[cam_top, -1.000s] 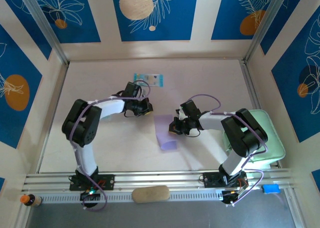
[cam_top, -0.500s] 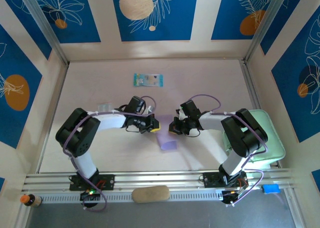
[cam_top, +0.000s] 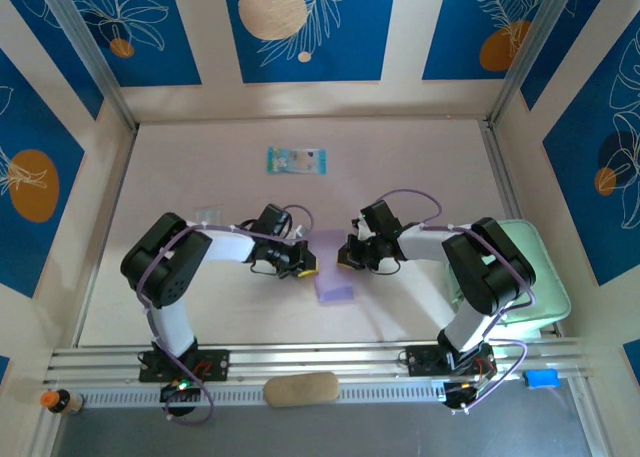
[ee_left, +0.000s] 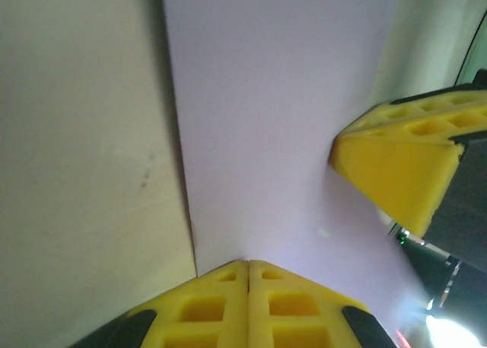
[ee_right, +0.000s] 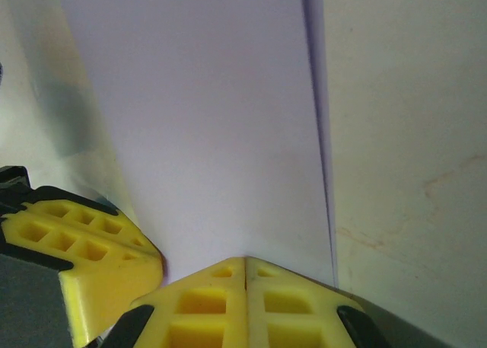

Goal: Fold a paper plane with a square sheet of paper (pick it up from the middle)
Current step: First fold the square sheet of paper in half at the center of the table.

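Square sheet of paper (cam_top: pixel 332 275) lies mid tabletop (cam_top: pixel 420 177), between two closed jaws.
Top view: left jaws and right jaws meet the sheet from either side. Left wrist view: left jaws pressed together at its edge. Right wrist view: right jaws also pressed together, tips at its edge.

The square sheet of paper (cam_top: pixel 333 270) is thin, smooth and matt, pale lilac, with one crisp folded edge. The desk (cam_top: pixel 200 197) under the sheet is pale and matt, with a few small marks. The fingers (ee_left: pixel 213 302) of the left hand (cam_top: pixel 307 266) and the right hand (cam_top: pixel 344 260), at the sheet's two sides, are yellow matt plastic with square holes. The tray (cam_top: pixel 545 287) to the right of the sheet looks like smooth green plastic. The rail (cam_top: pixel 320 359) nearer than the sheet is ribbed, dull grey metal.
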You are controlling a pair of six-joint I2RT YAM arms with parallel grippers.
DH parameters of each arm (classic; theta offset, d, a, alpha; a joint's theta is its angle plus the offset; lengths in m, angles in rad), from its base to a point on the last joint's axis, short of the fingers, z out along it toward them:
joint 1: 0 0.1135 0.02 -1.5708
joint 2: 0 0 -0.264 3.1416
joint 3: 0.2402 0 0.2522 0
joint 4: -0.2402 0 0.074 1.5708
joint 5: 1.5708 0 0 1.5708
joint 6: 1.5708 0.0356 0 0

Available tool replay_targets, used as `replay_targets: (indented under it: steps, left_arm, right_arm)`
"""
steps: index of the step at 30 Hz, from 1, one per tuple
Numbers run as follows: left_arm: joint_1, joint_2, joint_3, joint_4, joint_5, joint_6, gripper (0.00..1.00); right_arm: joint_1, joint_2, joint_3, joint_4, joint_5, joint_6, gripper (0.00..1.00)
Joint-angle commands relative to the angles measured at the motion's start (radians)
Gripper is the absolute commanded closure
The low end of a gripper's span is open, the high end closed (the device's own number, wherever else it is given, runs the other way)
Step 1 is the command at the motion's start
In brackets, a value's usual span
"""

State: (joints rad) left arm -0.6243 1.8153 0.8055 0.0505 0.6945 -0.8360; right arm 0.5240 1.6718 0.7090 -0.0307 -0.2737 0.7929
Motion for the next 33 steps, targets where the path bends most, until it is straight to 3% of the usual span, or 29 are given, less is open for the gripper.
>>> replay_targets:
  steps: [1, 7, 13, 20, 28, 33]
  left_arm:
    - [-0.006, 0.014, -0.01, -0.146, -0.07, 0.106, 1.0]
    - [-0.008, -0.043, 0.017, -0.205, -0.095, 0.132, 1.0]
    - [-0.016, -0.121, 0.045, -0.101, -0.033, 0.008, 1.0]
    - [-0.05, -0.078, 0.06, -0.017, 0.019, -0.063, 1.0]
    - [-0.059, -0.01, -0.015, 0.017, 0.015, -0.03, 1.0]
    - [-0.058, -0.008, -0.052, -0.083, -0.046, 0.082, 1.0]
  right_arm:
    - [0.013, 0.029, -0.042, -0.104, 0.046, 0.002, 1.0]
    - [0.013, 0.024, -0.045, -0.106, 0.049, 0.002, 1.0]
    - [0.013, 0.022, -0.043, -0.108, 0.05, 0.002, 1.0]
    - [0.013, 0.023, -0.045, -0.107, 0.051, 0.001, 1.0]
    - [0.013, 0.025, -0.048, -0.105, 0.051, 0.002, 1.0]
    - [0.012, 0.013, -0.055, -0.106, 0.072, 0.009, 1.0]
